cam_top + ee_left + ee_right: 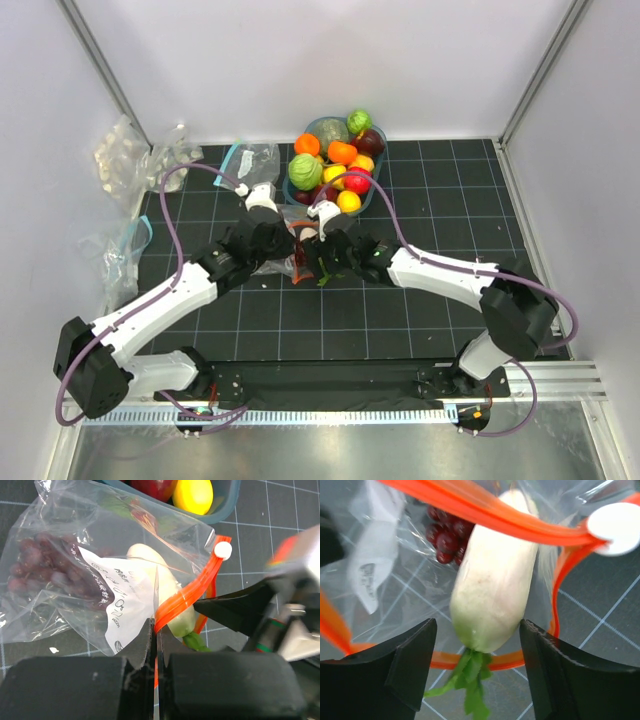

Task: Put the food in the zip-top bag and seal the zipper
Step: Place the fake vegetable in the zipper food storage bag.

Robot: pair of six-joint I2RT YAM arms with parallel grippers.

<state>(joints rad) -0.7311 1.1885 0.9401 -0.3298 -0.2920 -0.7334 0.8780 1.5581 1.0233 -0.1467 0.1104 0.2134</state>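
While the white vegetable [492, 580] lies half inside the bag [75, 595], its rounded end and green leaves stick out past the mouth. Purple grapes [45, 565] sit deeper in the bag, behind a white printed label. The zipper [187, 597], an orange-red strip with a white slider [222, 550] at 1 end, arches over the vegetable, so the mouth gapes. The left gripper [155, 630] has its 2 fingers pressed together partway along the zipper. The right gripper [477, 630] has its 2 fingers apart, 1 on each side of the vegetable's leafy end; whether they touch it I cannot tell. The bag rests on a black gridded mat [420, 300], just in front of a bin [230, 500] of fruit. Spare clear bags [250, 158] with teal strips lie toward the mat's far left.
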